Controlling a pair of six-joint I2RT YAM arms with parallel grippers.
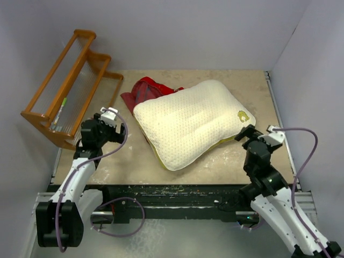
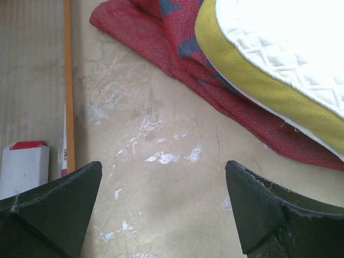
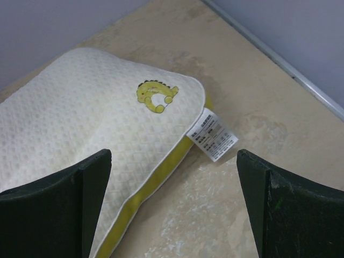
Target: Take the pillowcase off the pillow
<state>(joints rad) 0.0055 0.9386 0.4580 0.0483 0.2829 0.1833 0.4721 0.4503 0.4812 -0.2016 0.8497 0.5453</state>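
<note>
The cream pillow (image 1: 191, 123) lies bare in the middle of the table, its yellow-green logo near the right corner. The red pillowcase (image 1: 142, 91) lies crumpled behind its far left corner, partly under it. In the left wrist view the pillowcase (image 2: 156, 48) runs beneath the pillow's yellow side band (image 2: 258, 80). My left gripper (image 1: 110, 124) (image 2: 164, 209) is open and empty over bare table left of the pillow. My right gripper (image 1: 257, 135) (image 3: 174, 204) is open and empty by the pillow's right corner (image 3: 107, 134), near its white label (image 3: 212, 134).
A wooden rack (image 1: 70, 86) stands at the back left, close to my left arm; its orange rail (image 2: 68, 86) shows in the left wrist view. White walls enclose the table at the back and on the right. The table's near edge (image 1: 177, 188) runs between the arm bases.
</note>
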